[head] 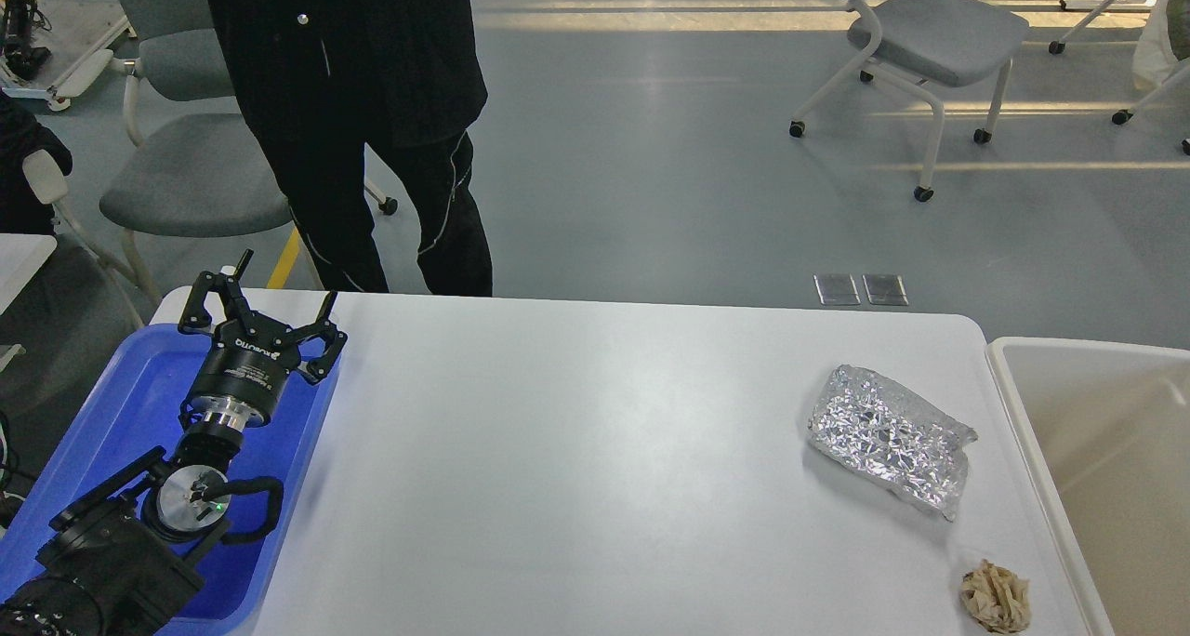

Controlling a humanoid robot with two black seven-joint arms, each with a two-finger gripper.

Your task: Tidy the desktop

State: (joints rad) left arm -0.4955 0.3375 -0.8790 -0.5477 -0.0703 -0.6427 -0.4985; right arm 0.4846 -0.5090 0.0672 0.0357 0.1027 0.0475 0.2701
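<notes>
The white desktop (595,469) fills the middle of the head view. A crumpled silver foil sheet (888,436) lies flat on it at the right. A small beige crumpled paper ball (997,597) lies near the front right corner. My left gripper (265,297) is open and empty, held above the far end of the blue tray (139,404) at the desktop's left edge, far from the foil and the paper. My right gripper is out of view.
A beige bin (1097,450) stands against the desktop's right edge. A person in black (363,125) stands just behind the far left edge. Grey chairs stand on the floor at the back left (186,190) and back right (930,32).
</notes>
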